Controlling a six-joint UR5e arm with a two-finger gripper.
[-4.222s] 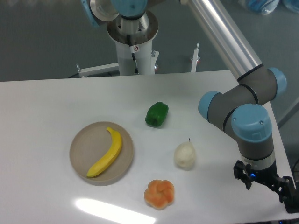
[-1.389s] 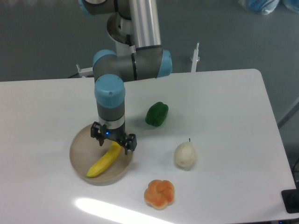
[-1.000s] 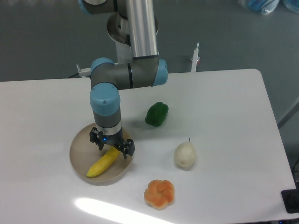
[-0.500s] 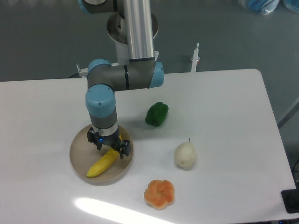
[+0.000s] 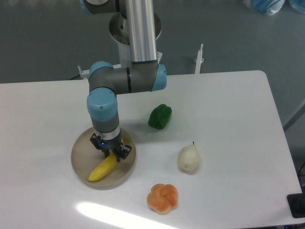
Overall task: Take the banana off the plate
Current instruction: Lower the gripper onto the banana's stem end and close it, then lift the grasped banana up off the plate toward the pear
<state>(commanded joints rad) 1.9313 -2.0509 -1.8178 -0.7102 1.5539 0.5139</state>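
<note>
The two dark fingers are seen drawn in against the sides of the banana (image 5: 104, 167), near its upper, stem end, so the jaws appear closed on the fruit, with only the banana's width between them. The gripper (image 5: 111, 151) is pointed straight down from the wrist, and its fingertips are set low over the plate (image 5: 80, 155). The banana is lying on the plate, its lower end directed toward the plate's front-left rim, and its upper end hidden under the gripper. Whether it is lifted off the plate surface cannot be told. The plate is placed on the white table (image 5: 228, 109), left of centre. A green pepper (image 5: 159, 117) is seen behind and to the right of the plate, well apart from it. A whitish pear (image 5: 188, 158) is placed further right, and an orange fruit (image 5: 162, 198) lies near the front edge.
</note>
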